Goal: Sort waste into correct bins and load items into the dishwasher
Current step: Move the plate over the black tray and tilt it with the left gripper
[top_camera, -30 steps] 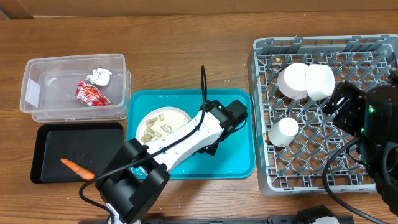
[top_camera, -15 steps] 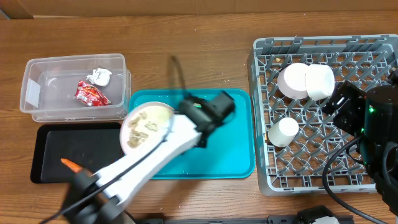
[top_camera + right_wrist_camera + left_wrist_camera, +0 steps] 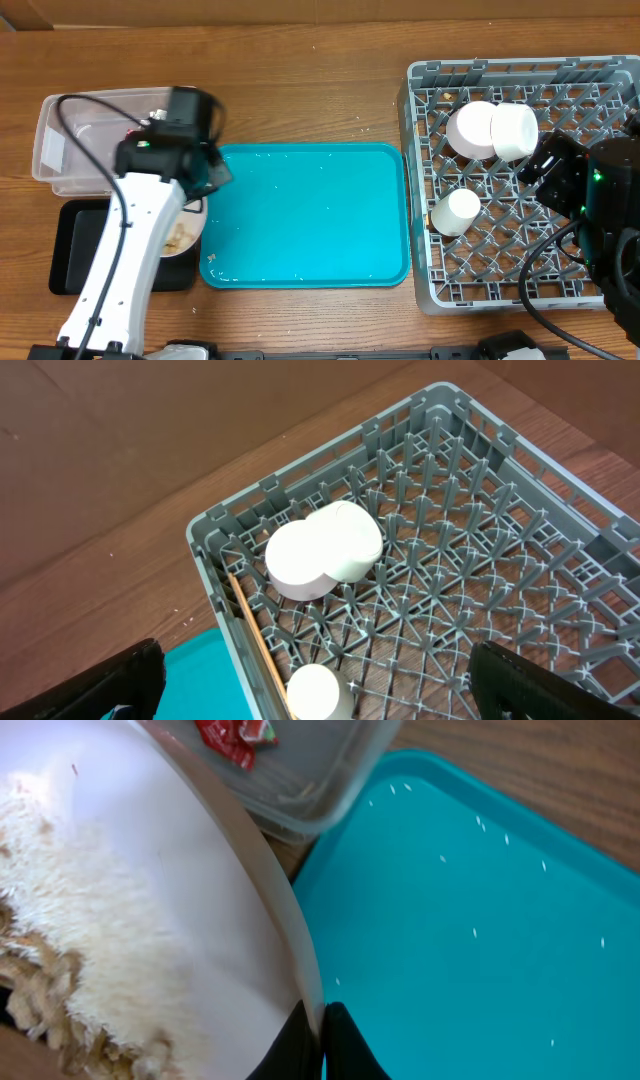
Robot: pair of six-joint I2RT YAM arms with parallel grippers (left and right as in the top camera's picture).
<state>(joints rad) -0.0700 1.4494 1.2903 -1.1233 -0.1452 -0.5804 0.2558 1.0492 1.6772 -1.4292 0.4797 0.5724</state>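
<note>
The table [image 3: 300, 80] is brown wood with lines running along it, and it looks dull. The teal tray [image 3: 310, 215] is smooth, shiny plastic with tiny white bits stuck on it. The tub [image 3: 60, 140] is see-through plastic, a little cloudy. The black tray [image 3: 80, 245] looks flat and dull. The dish rack [image 3: 500, 270] is grey plastic and not shiny. The two bowls [image 3: 490, 130] and the cup [image 3: 455, 212] are white and smooth. The plate [image 3: 150, 810] is white, smooth and a bit glossy, and the rice [image 3: 70, 960] on it looks soft and lumpy. The wrapper [image 3: 235, 735] is red, shiny and crinkly. The chopsticks [image 3: 256, 640] look like pale wood. The left arm [image 3: 120, 270] has a smooth white shell.
</note>
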